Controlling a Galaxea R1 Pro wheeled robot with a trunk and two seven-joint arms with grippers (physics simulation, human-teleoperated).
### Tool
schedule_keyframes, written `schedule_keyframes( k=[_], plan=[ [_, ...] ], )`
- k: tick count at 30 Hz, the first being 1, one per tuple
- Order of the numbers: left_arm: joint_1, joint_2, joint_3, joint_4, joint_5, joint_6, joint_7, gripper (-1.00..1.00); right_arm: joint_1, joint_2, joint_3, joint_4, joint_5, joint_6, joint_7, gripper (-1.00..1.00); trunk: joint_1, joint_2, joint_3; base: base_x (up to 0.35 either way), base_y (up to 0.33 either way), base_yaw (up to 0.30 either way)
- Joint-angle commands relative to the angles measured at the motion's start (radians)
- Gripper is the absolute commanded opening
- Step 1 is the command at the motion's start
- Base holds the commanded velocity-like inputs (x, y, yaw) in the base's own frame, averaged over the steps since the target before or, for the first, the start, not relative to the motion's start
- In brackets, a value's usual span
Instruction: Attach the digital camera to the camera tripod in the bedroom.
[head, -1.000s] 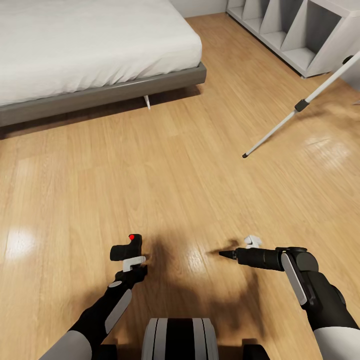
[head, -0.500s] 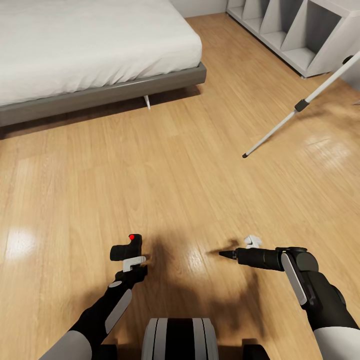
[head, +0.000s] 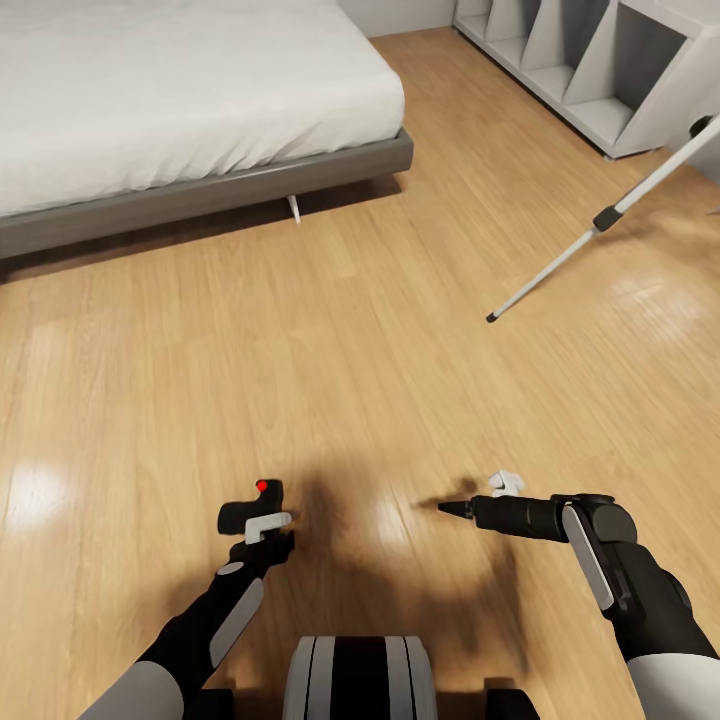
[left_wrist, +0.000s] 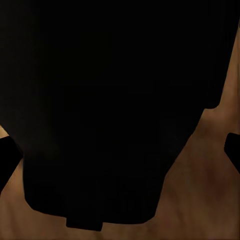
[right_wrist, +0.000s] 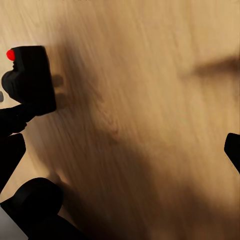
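Note:
The digital camera (head: 240, 513), small and black with a red dot on top, sits in my left gripper (head: 262, 524), which is shut on it low over the wood floor. In the left wrist view its black body (left_wrist: 115, 100) blocks nearly everything, with a fingertip (left_wrist: 6, 156) at each side. The right wrist view catches the camera (right_wrist: 31, 77) too. My right gripper (head: 446, 508) points left at the same height, open and holding nothing. One silver-white leg of the camera tripod (head: 590, 235) slants in at the far right; its head is out of view.
The low grey platform bed (head: 250, 185) with a white mattress stands at the back left. A white cubby shelf (head: 600, 70) lines the back right wall. Light wood floor (head: 380, 340) lies between me and the tripod leg.
The left gripper with the camera has come slightly closer to my body. The tripod leg sits a touch further right in the picture. The right arm has not moved.

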Motion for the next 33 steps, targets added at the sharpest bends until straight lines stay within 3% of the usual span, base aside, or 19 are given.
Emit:
schedule_keyframes(
  k=[1,32,33],
  plan=[
    [0.000,0.001,-0.006,-0.002,0.007,0.003,0.009,1.00,0.000,0.000,-0.001,0.000,-0.003,0.006,0.001,1.00,0.000,0.000,-0.001,0.039,0.000,0.000],
    [0.000,0.001,-0.006,-0.002,0.007,0.002,0.010,1.00,0.000,0.000,-0.001,0.000,-0.003,0.006,0.001,1.00,0.000,0.000,-0.001,0.006,0.000,0.000],
    [0.000,0.001,-0.006,-0.001,0.007,-0.001,0.010,-1.00,0.000,0.000,-0.001,-0.001,-0.003,0.006,0.001,1.00,0.000,0.000,-0.001,0.000,0.000,0.000]
  ],
)
